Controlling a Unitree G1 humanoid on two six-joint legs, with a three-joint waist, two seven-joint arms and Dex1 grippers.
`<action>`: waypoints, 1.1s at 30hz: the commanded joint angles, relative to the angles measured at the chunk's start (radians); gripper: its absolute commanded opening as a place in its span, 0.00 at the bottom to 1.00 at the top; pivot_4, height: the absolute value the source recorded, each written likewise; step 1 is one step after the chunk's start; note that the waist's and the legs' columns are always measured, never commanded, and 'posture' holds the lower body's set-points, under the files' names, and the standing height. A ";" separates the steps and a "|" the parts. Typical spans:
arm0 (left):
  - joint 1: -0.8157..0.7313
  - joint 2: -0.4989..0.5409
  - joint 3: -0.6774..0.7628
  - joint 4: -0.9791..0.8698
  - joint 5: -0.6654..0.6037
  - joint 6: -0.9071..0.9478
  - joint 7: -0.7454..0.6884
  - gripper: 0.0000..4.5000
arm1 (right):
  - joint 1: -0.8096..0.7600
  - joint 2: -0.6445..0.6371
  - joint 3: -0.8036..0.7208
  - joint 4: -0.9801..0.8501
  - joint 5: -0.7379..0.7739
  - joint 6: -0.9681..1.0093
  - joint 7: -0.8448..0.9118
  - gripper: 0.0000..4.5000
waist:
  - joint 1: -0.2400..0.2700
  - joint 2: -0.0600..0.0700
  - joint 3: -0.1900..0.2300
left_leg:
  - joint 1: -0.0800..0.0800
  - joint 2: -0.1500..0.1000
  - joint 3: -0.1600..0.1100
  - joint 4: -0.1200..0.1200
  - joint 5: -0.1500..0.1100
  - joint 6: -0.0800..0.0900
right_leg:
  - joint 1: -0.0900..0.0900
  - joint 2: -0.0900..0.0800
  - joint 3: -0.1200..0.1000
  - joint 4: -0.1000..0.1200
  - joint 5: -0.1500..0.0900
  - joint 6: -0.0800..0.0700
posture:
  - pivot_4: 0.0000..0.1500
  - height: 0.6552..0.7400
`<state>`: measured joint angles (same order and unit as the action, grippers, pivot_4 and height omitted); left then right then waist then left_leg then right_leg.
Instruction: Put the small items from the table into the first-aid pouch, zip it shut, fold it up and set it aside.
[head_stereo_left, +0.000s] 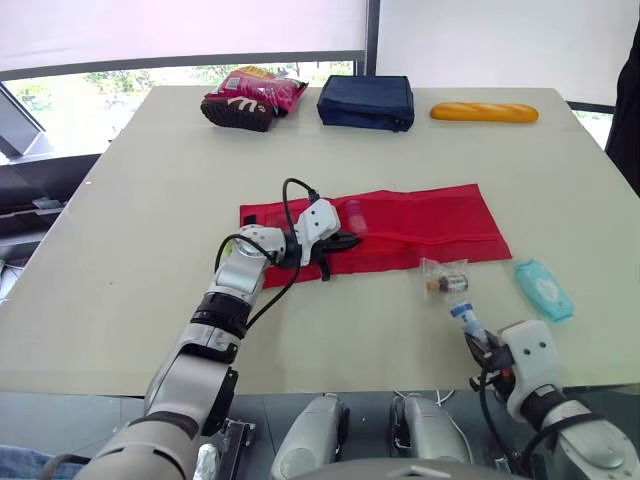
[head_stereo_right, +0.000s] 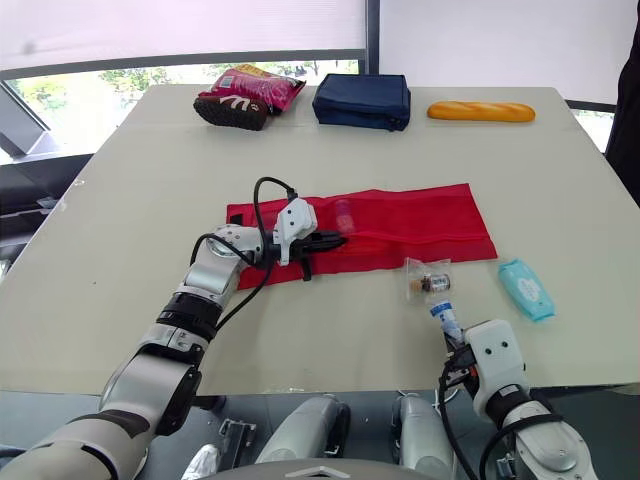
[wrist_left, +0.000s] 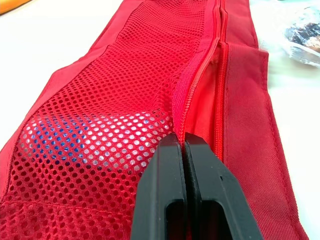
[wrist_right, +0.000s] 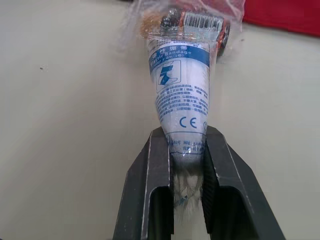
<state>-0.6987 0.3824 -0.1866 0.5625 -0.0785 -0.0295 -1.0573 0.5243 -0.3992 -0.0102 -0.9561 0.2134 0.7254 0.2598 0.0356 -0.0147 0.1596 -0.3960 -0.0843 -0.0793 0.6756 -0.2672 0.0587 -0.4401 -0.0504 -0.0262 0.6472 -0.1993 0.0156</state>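
Between the tips of the left gripper (wrist_left: 182, 145) runs the upper hem of a mesh pocket (wrist_left: 100, 125). The two black fingers are pressed flat together, pinching that hem where it meets the zipper (wrist_left: 220, 75) of the red pouch (head_stereo_left: 430, 225). Under the mesh just beside the fingers lies a blue and white item (wrist_left: 70, 140), too veiled to tell what it is. The pouch lies unfolded and flat across the middle of the table (head_stereo_left: 150, 200), with its long sides along the table's near and far edges, and the left gripper rests on the end nearer the table's left edge. Close to the near edge, toward the right corner, the right gripper (wrist_right: 186, 137) is clamped on the crumpled end of a wrapped bandage roll (wrist_right: 182, 95). The roll points away from the gripper toward the pouch. Its far end touches a small clear bag (head_stereo_left: 443, 278) holding a little brown bottle, and that bag lies just off the pouch's near side. A teal packet (head_stereo_left: 544, 289) lies flat nearer the right edge, apart from both the bag and the pouch. Along the far edge, well apart from all this, sit a pink snack bag (head_stereo_left: 250, 98), a dark blue bag (head_stereo_left: 366, 102) and a loaf of bread (head_stereo_left: 484, 112).
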 joint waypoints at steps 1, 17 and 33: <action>-0.024 -0.010 0.011 -0.005 -0.004 -0.020 0.005 0.00 | -0.146 -0.012 -0.007 -0.090 0.095 0.141 0.011 0.03 | -0.003 0.000 0.000 | 0.000 0.000 0.000 0.000 0.000 0.000 | 0.000 0.000 0.000 0.000 0.000 0.000 | 1.00 0.99; 0.015 -0.030 0.009 -0.087 -0.019 0.021 0.019 0.00 | -0.834 0.090 0.236 0.383 0.067 0.476 -0.071 0.03 | -0.022 0.000 0.000 | 0.000 -0.002 0.000 0.002 0.000 0.000 | -0.003 -0.001 0.002 0.008 0.001 -0.002 | 1.00 0.99; 0.075 -0.052 -0.023 -0.185 -0.020 0.053 0.001 0.00 | -1.041 0.281 0.247 0.762 -0.079 0.257 -0.170 0.03 | -0.024 0.000 0.000 | 0.000 -0.003 0.002 0.003 0.001 -0.001 | -0.005 -0.001 0.005 0.012 0.001 -0.002 | 1.00 0.99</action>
<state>-0.6227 0.3426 -0.1907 0.4192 -0.0826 0.0304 -1.0332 -0.4970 -0.1347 0.2448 -0.2111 0.1554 1.0282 0.1053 0.0113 -0.0144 0.1593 -0.3962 -0.0872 -0.0776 0.6782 -0.2665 0.0578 -0.4451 -0.0516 -0.0212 0.6595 -0.1985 0.0133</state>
